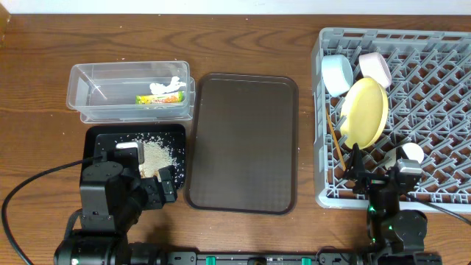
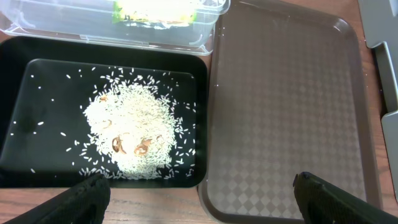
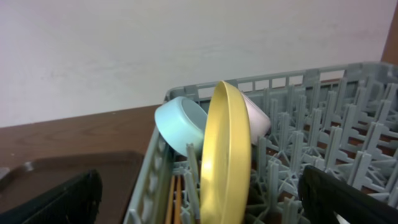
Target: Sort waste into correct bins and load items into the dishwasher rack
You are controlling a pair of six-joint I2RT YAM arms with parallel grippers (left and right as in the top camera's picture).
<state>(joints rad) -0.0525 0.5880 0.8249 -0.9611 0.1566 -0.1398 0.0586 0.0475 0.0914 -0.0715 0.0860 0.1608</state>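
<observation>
Left gripper (image 2: pixel 198 180): fingers spread wide, nothing between them. Hovers well above the black tray (image 2: pixel 18 112). Beneath it, rice (image 2: pixel 134 134) heaped in the black tray with a few brown bits, evidently treated as the food-waste bin. At twelve, clear tub (image 1: pixel 88 96) with snack wrapper (image 1: pixel 158 97) and white scrap (image 1: pixel 165 86), dry rubbish apart from the rice.

Right gripper (image 3: pixel 200 177): likewise parted and empty, facing the rack (image 1: pixel 449 96). Dead ahead at twelve, yellow plate (image 3: pixel 227 155) on edge between pegs, probably to drain and save room. At eleven, light blue bowl (image 3: pixel 180 124) tipped against the wall; at one, white bowl (image 3: pixel 255 115) behind the plate. At seven, chopsticks (image 3: pixel 176 199) slotted alongside. Overhead, small white cup (image 1: pixel 412 153) at four o'clock from the plate. Looks fully sorted and loaded.
</observation>
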